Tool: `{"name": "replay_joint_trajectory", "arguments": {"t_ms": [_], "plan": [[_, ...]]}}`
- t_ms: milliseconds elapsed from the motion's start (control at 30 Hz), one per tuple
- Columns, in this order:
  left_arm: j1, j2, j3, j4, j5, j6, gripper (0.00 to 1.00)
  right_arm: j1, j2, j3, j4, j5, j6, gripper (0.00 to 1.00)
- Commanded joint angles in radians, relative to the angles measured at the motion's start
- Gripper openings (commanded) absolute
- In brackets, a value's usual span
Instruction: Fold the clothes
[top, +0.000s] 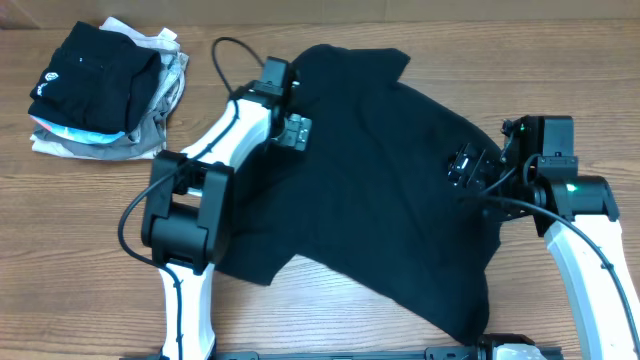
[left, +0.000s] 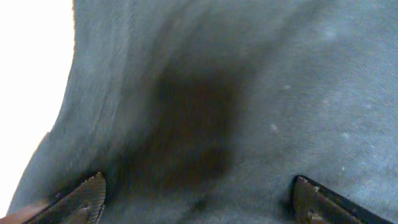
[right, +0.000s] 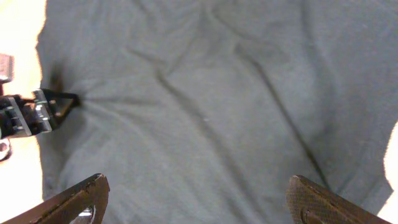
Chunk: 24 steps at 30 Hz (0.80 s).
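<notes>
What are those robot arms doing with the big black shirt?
They seem to be getting ready to fold it. The shirt lies spread out on the table, a bit wrinkled and not yet folded. The left gripper is down over one side of it and the right gripper over the other. Both are open, and neither is gripping the fabric. A pile of folded clothes sits in the far corner.

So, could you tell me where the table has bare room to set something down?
The table is bare between the folded pile and the left arm, and along its back-right edge. The black shirt and right arm crowd much of the rest.
</notes>
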Motion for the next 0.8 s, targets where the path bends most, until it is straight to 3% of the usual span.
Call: {"name": "replay_joint_trajectory", "arguments": {"t_ms": [0, 300, 567, 767], "plan": [[0.108, 0.076, -0.048, -0.07, -0.113, -0.095, 0.98, 0.005, 0.03, 0.033, 0.016, 0.0, -0.003, 0.95], [0.223, 0.076, -0.048, -0.164, 0.011, -0.1, 0.96, 0.005, 0.164, 0.033, 0.167, 0.126, 0.0, 0.95], [0.205, 0.076, -0.048, -0.164, 0.034, -0.089, 0.98, 0.002, 0.35, 0.033, 0.404, 0.31, 0.0, 0.87], [0.182, 0.076, -0.048, -0.165, 0.033, -0.084, 0.97, -0.065, 0.441, 0.033, 0.469, 0.393, 0.027, 0.82]]}}
